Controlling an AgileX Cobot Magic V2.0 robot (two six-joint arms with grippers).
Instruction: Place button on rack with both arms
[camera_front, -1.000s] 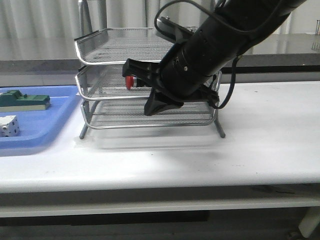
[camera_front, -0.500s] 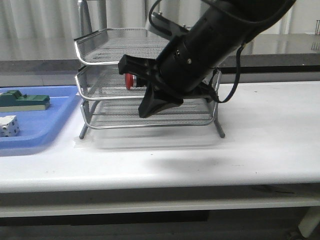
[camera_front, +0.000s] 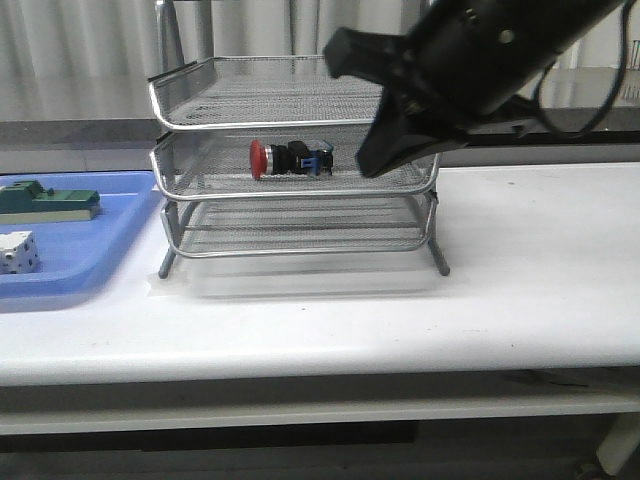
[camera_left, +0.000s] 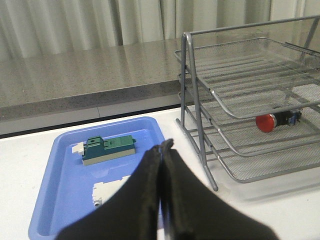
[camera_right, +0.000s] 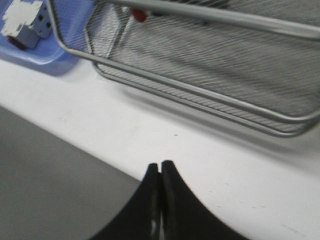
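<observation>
The button (camera_front: 288, 160), with its red head, black body and blue end, lies on its side on the middle tier of the silver wire rack (camera_front: 200, 190). My right gripper (camera_front: 365, 168) is shut and empty, raised in front of the rack's right side, apart from the button. In the right wrist view my right gripper (camera_right: 160, 165) points at the table's front edge, with the rack (camera_right: 200, 95) beyond and the button's red head (camera_right: 139, 15) just showing. My left gripper (camera_left: 162, 145) is shut and empty over the blue tray; the button (camera_left: 272, 120) and rack (camera_left: 192, 85) stand to one side.
A blue plastic tray (camera_front: 100, 250) lies left of the rack with a green block (camera_front: 50, 203) and a white block (camera_front: 18, 252). They also show in the left wrist view: tray (camera_left: 60, 200), green block (camera_left: 107, 149), white block (camera_left: 107, 190). A grey counter runs behind.
My right arm has pulled back from the rack's middle tier, up and to the right. The button still lies free on the mesh.
</observation>
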